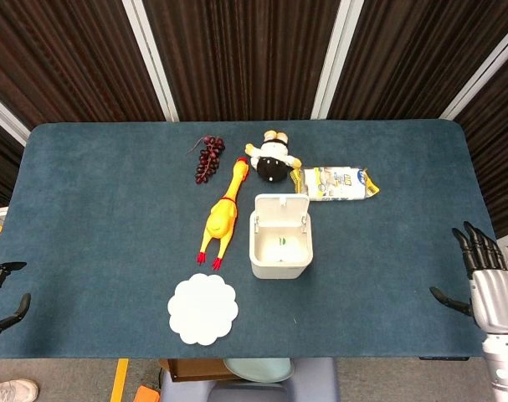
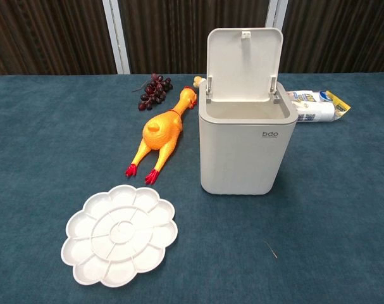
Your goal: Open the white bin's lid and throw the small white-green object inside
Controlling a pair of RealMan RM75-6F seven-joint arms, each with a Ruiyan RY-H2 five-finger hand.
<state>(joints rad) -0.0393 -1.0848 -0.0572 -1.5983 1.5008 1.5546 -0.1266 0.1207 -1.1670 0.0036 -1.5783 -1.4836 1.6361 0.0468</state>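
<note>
One white bin (image 1: 279, 245) mid-table, lid (image 2: 244, 64) up – small white-green object (image 1: 281, 244) inside, well apart from right hand (image 1: 491, 295) at table's right edge, fingers spread, holding nothing. Left hand (image 1: 2, 293) at far left, empty, fingers apart. One rubber chicken (image 1: 223, 216), one paint palette (image 1: 203, 308).
</note>
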